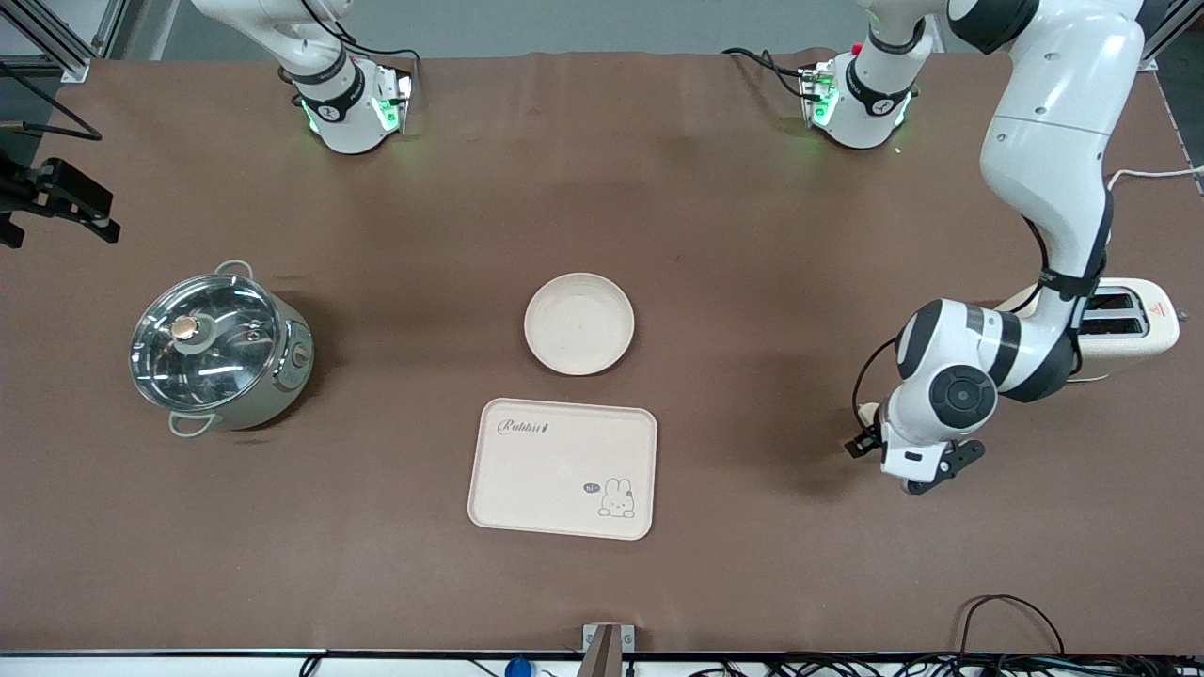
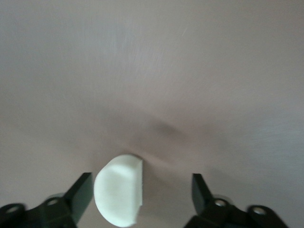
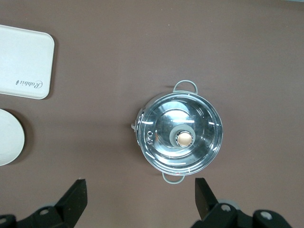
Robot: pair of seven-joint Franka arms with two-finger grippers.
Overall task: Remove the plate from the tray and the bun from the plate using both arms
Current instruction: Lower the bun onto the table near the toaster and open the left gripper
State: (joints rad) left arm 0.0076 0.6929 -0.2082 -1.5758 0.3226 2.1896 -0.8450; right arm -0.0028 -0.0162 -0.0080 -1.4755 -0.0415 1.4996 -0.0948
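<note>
The round cream plate (image 1: 578, 323) lies on the table at mid-table, just farther from the front camera than the rabbit tray; its edge shows in the right wrist view (image 3: 7, 137). The pale bun (image 2: 118, 190) lies on the brown table between the open fingers of my left gripper (image 2: 141, 190), close to one finger and apart from the other. In the front view the left gripper (image 1: 905, 461) is low over the table at the left arm's end, and the bun (image 1: 867, 411) peeks out beside it. My right gripper (image 3: 141, 194) is open and empty, high above the table near the pot.
A cream rectangular tray (image 1: 562, 467) with a rabbit drawing lies nearer the front camera than the plate. A steel pot with a glass lid (image 1: 221, 348) stands toward the right arm's end. A cream toaster (image 1: 1129, 324) stands beside the left arm.
</note>
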